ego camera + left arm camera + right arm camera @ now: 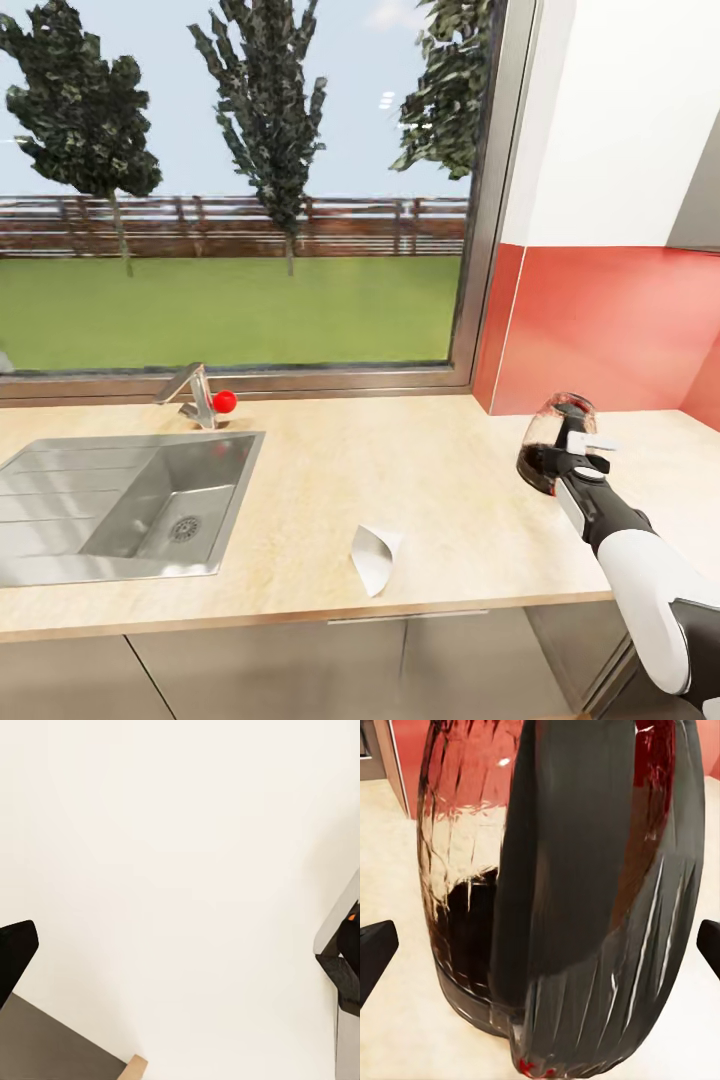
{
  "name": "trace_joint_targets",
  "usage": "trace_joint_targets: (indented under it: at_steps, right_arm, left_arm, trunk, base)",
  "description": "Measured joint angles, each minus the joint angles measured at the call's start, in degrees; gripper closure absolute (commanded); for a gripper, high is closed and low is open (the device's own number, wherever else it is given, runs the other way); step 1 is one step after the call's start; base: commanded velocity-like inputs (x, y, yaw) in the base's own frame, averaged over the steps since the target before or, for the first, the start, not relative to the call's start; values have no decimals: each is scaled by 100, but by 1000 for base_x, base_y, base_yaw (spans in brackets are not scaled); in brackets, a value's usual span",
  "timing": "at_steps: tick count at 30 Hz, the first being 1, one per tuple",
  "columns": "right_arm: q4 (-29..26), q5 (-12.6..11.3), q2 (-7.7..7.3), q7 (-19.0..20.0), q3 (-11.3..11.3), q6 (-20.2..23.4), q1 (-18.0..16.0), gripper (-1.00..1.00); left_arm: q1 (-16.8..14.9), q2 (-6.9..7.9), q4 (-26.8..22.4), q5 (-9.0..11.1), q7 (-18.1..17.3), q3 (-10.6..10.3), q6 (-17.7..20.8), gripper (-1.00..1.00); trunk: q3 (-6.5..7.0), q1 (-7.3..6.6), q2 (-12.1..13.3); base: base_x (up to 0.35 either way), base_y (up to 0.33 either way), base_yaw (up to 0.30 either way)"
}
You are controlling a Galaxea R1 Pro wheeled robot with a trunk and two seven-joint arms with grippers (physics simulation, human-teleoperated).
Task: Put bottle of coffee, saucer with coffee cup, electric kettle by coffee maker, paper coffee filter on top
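My right gripper (pixel 572 462) is at the kettle (pixel 555 440), which stands on the countertop (pixel 420 470) near the red wall panel (pixel 610 330). In the right wrist view my fingertips (pixel 375 952) sit wide apart either side of the kettle (pixel 562 900), not clamped. My left fingers (pixel 15 952) are wide apart, too. The paper filter (pixel 374 558) lies near the countertop's front edge, between the kettle and the sink (pixel 120 500). My judgement: the station is far from assembled; most placements remain.
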Motion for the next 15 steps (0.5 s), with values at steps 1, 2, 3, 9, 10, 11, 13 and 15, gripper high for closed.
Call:
trace_joint_targets:
  at_steps: [1, 2, 3, 9, 10, 11, 13, 15]
  right_arm:
    - [-1, 6, 1, -2, 0, -1, 0, -100]
    - [-2, 10, 4, -16, 0, -4, 0, -100]
    - [-2, 13, 6, -31, 0, -7, 0, -100]
    - [-12, 31, 0, -65, -5, -9, -1, 100]
    - [-14, 38, -1, -71, -5, -9, -1, 100]
    - [-16, 43, -1, -71, -5, -9, -2, 100]
    - [-19, 59, -1, -74, -2, -9, -3, 100]
    - [-22, 86, 2, -76, -3, -14, -5, 100]
  left_arm:
    - [1, 0, 0, 0, 0, 0, 0, -100]
    - [1, -2, 0, 0, 0, 0, 0, -100]
    - [-1, -4, 0, 0, 0, 0, 0, -100]
    - [0, -9, -2, -2, 0, 0, 0, -100]
    - [0, -9, -2, -2, 0, 0, 0, -100]
    - [3, -9, -4, -2, 0, 0, 0, -100]
    - [1, -9, -4, -1, 0, 1, 0, -100]
    - [3, -9, -4, 0, 0, 1, 0, -100]
  trunk:
    - [0, 0, 0]
    - [0, 0, 0]
    - [0, 0, 0]
    - [0, 0, -1]
    - [0, 0, -1]
    - [1, 0, -2]
    - [1, 0, -2]
    - [2, -1, -3]
  base:
    - [7, 0, 0]
    - [4, 0, 0]
    - [3, 0, 0]
    - [1, 0, 0]
    - [0, 0, 0]
    - [0, 0, 0]
    - [0, 0, 0]
    - [0, 0, 0]
